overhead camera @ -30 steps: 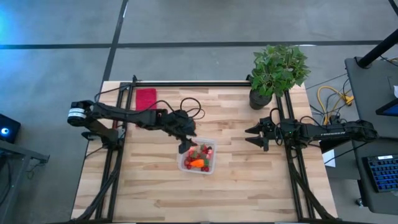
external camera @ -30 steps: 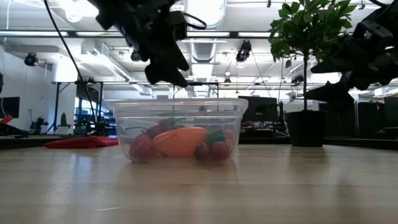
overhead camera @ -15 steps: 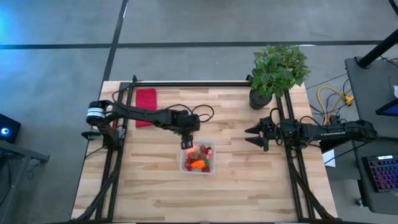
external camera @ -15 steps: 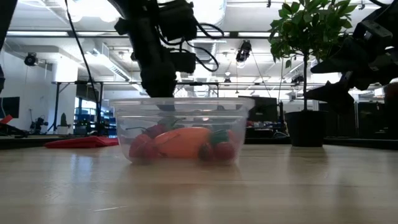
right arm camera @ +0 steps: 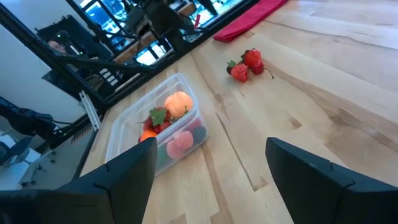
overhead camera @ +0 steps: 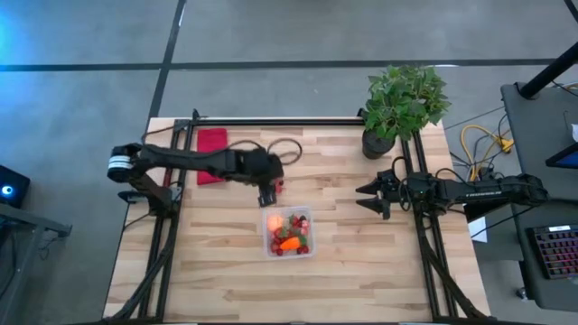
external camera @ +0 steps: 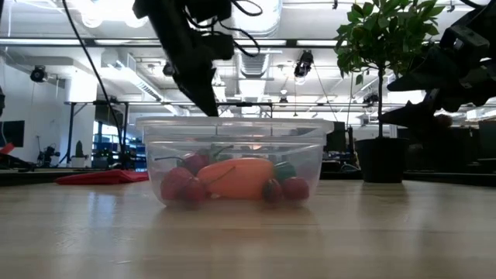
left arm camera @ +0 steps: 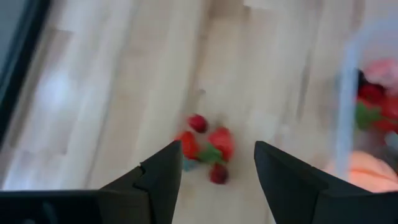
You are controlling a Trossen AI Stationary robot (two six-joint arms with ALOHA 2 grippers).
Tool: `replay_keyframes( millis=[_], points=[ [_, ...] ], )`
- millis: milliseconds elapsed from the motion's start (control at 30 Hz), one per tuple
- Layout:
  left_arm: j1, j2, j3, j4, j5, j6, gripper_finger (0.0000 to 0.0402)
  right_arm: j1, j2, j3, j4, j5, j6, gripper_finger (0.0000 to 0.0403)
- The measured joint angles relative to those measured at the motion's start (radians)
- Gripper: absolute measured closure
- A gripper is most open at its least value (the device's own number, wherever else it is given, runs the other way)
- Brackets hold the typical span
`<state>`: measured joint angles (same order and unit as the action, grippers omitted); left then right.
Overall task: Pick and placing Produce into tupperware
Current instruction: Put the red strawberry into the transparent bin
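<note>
High view: flat red cloth [overhead camera: 212, 143] far left, then the left gripper [overhead camera: 268, 193], fingers apart, over loose red berries [overhead camera: 279, 187]; clear squarish plastic tupperware [overhead camera: 288, 234] holds produce; right gripper [overhead camera: 367, 198] open beside the green potted plant [overhead camera: 402, 104].

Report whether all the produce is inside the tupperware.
No. A few red berries lie on the table outside the tupperware, under the open left gripper.

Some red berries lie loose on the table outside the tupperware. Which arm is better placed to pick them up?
Left. The left gripper hangs open right over the loose berries, close to the tupperware. The right gripper waits open at the table's right edge, far off.
</note>
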<state>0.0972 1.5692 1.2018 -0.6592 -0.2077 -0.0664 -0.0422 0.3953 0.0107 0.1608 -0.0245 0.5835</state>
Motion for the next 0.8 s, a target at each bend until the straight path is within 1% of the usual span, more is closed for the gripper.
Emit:
replay_keyframes(
  millis=[33,167,267,400,467,533,567,667,700,800],
  points=[
    [0.017,-0.005,-0.001,0.002,0.009,-0.002,0.0215,0.0,0.0,0.0,0.0,0.0,0.0,0.0111],
    [0.083,-0.002,-0.023,-0.012,0.099,-0.011,0.0215,0.0,0.0,0.0,0.0,0.0,0.0,0.0107],
    [0.114,0.001,-0.034,-0.008,0.104,-0.073,0.0208,0.0,0.0,0.0,0.0,0.0,0.0,0.0106],
    [0.152,0.022,-0.035,-0.022,0.109,-0.181,0.0188,0.0,0.0,0.0,0.0,0.0,0.0,0.0111],
    [0.169,0.037,-0.035,-0.035,0.136,-0.194,0.018,0.0,0.0,0.0,0.0,0.0,0.0,0.0112],
    [0.177,0.054,-0.036,-0.064,0.156,-0.137,0.0177,0.0,0.0,0.0,0.0,0.0,0.0,0.0112],
    [0.177,0.061,-0.036,-0.07,0.157,-0.065,0.0176,0.0,0.0,0.0,0.0,0.0,0.0,0.0111],
    [0.165,0.066,-0.037,-0.09,0.158,0.217,0.0176,0.0,0.0,0.0,0.0,0.0,0.0,0.0107],
    [0.163,0.066,-0.039,-0.095,0.157,0.274,0.0176,0.0,0.0,0.0,0.0,0.0,0.0,0.0106],
    [0.167,0.066,-0.042,-0.07,0.154,0.355,0.0176,0.0,0.0,0.0,0.0,0.0,0.0,0.0106]
  ],
)
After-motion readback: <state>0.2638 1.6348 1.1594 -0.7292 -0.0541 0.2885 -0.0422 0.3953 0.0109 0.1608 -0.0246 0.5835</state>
